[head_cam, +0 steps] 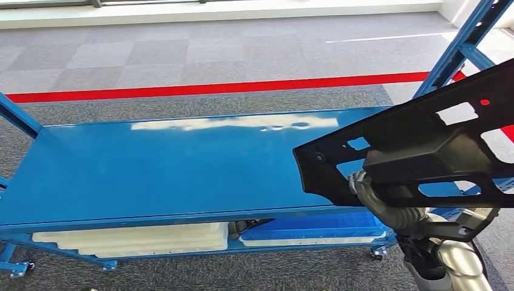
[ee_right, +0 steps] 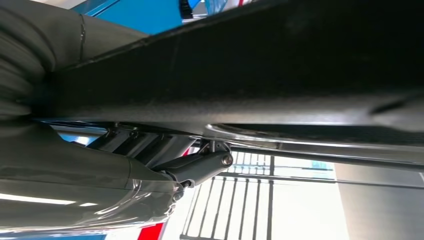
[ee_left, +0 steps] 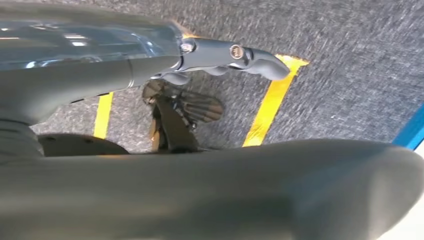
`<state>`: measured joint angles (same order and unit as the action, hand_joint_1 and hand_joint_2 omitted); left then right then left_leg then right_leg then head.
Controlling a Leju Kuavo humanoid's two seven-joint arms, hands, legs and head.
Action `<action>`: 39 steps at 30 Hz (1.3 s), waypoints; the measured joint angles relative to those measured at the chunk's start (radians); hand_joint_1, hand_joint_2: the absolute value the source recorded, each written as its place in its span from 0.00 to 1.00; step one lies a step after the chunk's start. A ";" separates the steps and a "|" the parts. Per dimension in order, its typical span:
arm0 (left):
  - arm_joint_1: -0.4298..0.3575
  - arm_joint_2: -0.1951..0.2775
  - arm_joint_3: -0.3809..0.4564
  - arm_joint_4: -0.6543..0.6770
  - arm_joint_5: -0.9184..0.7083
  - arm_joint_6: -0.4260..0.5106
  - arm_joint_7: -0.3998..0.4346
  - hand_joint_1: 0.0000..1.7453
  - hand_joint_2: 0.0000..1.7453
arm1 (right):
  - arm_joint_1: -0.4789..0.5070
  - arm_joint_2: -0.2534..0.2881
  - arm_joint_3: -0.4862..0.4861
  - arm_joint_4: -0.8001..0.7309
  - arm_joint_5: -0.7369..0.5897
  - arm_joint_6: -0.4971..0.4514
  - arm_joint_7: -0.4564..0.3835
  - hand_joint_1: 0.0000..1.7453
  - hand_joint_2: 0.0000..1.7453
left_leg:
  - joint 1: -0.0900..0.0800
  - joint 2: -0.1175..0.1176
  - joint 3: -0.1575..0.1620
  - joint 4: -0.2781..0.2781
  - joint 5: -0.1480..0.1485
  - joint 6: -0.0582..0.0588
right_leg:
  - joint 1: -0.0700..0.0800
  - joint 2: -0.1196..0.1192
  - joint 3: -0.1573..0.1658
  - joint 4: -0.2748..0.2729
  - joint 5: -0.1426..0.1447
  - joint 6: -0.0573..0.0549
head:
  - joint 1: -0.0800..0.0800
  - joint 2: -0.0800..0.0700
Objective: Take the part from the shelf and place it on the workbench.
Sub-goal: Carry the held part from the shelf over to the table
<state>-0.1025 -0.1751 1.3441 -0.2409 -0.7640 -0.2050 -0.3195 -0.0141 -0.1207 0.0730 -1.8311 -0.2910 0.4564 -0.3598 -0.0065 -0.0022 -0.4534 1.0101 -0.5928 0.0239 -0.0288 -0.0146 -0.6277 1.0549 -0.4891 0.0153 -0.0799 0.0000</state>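
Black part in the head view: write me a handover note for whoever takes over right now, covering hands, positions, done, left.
Right hand: grips the black part from below, holding it in the air over the right end of the blue shelf.
Left hand: holds nothing, hanging above the grey carpet.
Done: part is in hand and taken from the shelf.
Left: carry it to the workbench, lower it onto the top, release, withdraw the arm.
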 joint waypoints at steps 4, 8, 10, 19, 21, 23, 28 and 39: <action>0.000 0.001 0.000 0.000 -0.001 0.000 -0.002 0.00 1.00 | -0.005 -0.002 0.002 0.000 0.001 -0.002 0.007 1.00 1.00 | -0.002 0.003 -0.014 -0.025 0.028 0.013 | -0.004 0.005 -0.012 -0.003 0.008 0.024 | 0.000 0.000; -0.001 0.000 0.000 0.000 -0.010 0.007 -0.009 0.00 1.00 | -0.002 -0.013 0.000 0.000 -0.002 -0.004 0.005 1.00 1.00 | -0.001 0.011 -0.066 -0.029 0.076 0.030 | 0.005 0.013 -0.060 0.173 -0.151 0.025 | 0.002 0.000; 0.000 0.000 0.000 0.000 -0.016 0.011 -0.012 0.00 1.00 | 0.002 -0.015 0.000 -0.001 0.003 -0.007 0.000 1.00 1.00 | -0.006 0.013 -0.095 -0.018 0.090 0.033 | 0.006 0.013 -0.051 0.236 -0.161 0.025 | 0.002 0.000; 0.002 0.001 -0.002 0.000 -0.025 0.018 -0.019 0.00 1.00 | -0.007 -0.021 0.008 -0.015 0.032 0.005 -0.017 1.00 1.00 | -0.009 0.010 -0.170 0.036 0.117 0.001 | 0.014 0.008 0.143 -0.045 -0.087 -0.012 | 0.000 0.000; 0.003 0.003 -0.002 0.000 -0.029 0.018 -0.019 0.00 1.00 | -0.008 -0.023 0.009 -0.015 0.029 0.014 -0.025 1.00 1.00 | -0.002 0.006 -0.187 0.092 0.043 -0.014 | 0.008 0.003 0.119 -0.048 -0.065 -0.028 | 0.000 0.000; 0.002 0.003 -0.004 0.000 -0.034 0.017 -0.019 0.00 1.00 | -0.006 -0.027 0.009 -0.014 0.023 0.026 -0.038 1.00 1.00 | 0.006 0.005 -0.208 0.204 -0.051 -0.026 | 0.008 0.001 0.089 -0.046 -0.043 -0.031 | 0.000 0.000; 0.000 0.004 -0.016 0.000 -0.049 0.016 -0.019 0.00 1.00 | -0.002 -0.033 0.007 -0.011 0.017 0.061 -0.086 1.00 1.00 | 0.018 0.005 -0.096 0.173 0.005 -0.034 | 0.006 -0.002 0.013 -0.034 0.008 -0.016 | 0.000 0.000; -0.003 0.005 -0.031 0.000 -0.067 0.010 -0.022 0.00 1.00 | -0.001 -0.034 -0.011 -0.015 0.091 0.078 -0.135 1.00 1.00 | 0.002 0.013 -0.051 -0.036 0.064 0.032 | 0.003 0.006 -0.075 0.192 -0.147 0.025 | 0.002 0.000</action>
<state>-0.1055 -0.1699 1.3135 -0.2407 -0.8307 -0.1954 -0.3414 -0.0153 -0.1550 0.0622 -1.8464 -0.2004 0.5340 -0.4950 -0.0045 0.0104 -0.5045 0.9745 -0.5292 0.0558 -0.0259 -0.0089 -0.7030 1.2467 -0.6364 0.0400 -0.0779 0.0000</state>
